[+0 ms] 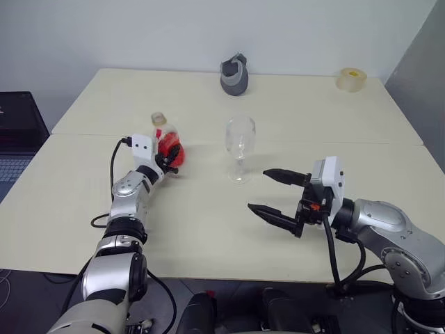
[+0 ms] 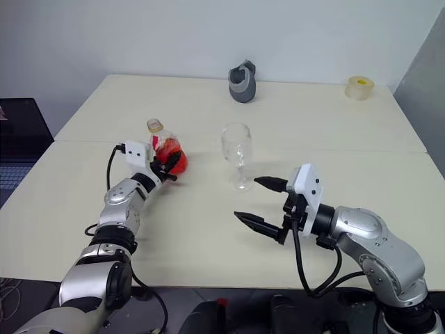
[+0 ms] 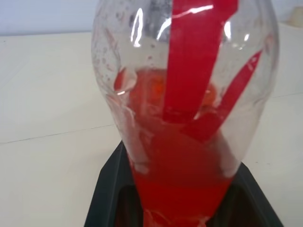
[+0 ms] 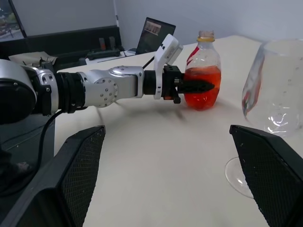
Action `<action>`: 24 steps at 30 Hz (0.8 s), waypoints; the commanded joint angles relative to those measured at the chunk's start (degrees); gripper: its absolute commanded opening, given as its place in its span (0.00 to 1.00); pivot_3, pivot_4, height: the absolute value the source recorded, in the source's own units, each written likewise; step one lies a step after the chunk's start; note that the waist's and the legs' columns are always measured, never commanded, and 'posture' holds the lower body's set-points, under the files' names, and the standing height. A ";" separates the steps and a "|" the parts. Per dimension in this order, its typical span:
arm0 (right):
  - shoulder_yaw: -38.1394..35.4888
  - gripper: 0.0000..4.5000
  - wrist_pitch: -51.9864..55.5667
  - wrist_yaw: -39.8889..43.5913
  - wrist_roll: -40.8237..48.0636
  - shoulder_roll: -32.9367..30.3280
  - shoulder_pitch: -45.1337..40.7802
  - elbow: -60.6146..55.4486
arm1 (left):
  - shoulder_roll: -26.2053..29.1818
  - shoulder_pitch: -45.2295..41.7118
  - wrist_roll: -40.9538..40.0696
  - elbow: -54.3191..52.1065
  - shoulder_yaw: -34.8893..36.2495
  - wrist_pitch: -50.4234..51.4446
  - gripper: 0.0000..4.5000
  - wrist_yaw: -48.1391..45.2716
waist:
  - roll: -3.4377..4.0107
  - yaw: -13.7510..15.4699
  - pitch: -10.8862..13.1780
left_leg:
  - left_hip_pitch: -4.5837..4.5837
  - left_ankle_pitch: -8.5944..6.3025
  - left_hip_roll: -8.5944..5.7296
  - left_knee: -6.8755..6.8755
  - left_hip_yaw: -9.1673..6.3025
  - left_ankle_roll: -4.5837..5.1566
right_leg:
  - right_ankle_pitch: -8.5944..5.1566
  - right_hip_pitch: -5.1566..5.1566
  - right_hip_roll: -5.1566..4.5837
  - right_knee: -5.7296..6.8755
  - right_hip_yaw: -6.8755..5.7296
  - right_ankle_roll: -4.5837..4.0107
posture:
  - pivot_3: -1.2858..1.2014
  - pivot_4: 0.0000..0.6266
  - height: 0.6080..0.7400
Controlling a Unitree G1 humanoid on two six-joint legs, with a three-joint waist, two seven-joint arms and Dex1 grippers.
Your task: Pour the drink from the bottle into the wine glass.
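Observation:
The small clear bottle point(image 1: 165, 138) with a yellowish cap stands upright on the table's left half. The red drink point(image 4: 202, 92) fills its lower part, and a red label strip point(image 3: 194, 56) runs down its side. My left gripper point(image 1: 171, 157) reaches in level, shut on the bottle's lower body with black fingers point(image 4: 195, 86) on both sides. To the bottle's right stands the wine glass point(image 1: 240, 141), upright and empty. My right gripper point(image 1: 259, 189) hovers open in front of the glass, apart from it, with nothing between its fingers.
A grey jug-like object point(image 1: 235, 75) stands at the table's far edge, and a pale yellow tape roll point(image 1: 352, 78) sits at the far right corner. A laptop point(image 1: 17, 132) lies off the table's left side. A seam crosses the cream table point(image 1: 208, 229).

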 commanded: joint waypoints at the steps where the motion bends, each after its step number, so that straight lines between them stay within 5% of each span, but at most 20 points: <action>1: -1.60 1.00 -1.27 -1.70 0.52 0.82 -1.72 -1.22 | 0.35 -0.33 0.50 -7.22 -1.46 -2.46 0.21 -1.25 | -0.02 -0.02 0.01 | -0.01 0.00 0.00 0.00 0.00 0.00 | 0.00 0.00 0.00 0.00 0.01 0.00 | 0.52 0.24 1.00; 9: 0.50 1.00 -4.77 -6.70 -3.98 5.26 -5.95 1.34 | 0.93 -8.05 7.40 -14.03 -9.83 -4.86 0.20 -3.13 | -0.08 0.04 0.04 | -0.05 0.01 -0.02 0.02 -0.02 -0.01 | 0.00 -0.02 0.00 0.00 -0.01 0.00 | 0.52 0.24 1.00; 24: 5.81 1.00 -13.68 -10.56 -16.22 12.37 -5.25 6.70 | 6.90 -18.84 23.35 2.15 -18.66 -26.86 0.20 3.60 | -0.07 -0.16 0.05 | -0.07 0.01 -0.02 -0.03 0.04 0.00 | 0.00 -0.12 0.04 0.03 0.04 -0.01 | 0.52 0.24 1.00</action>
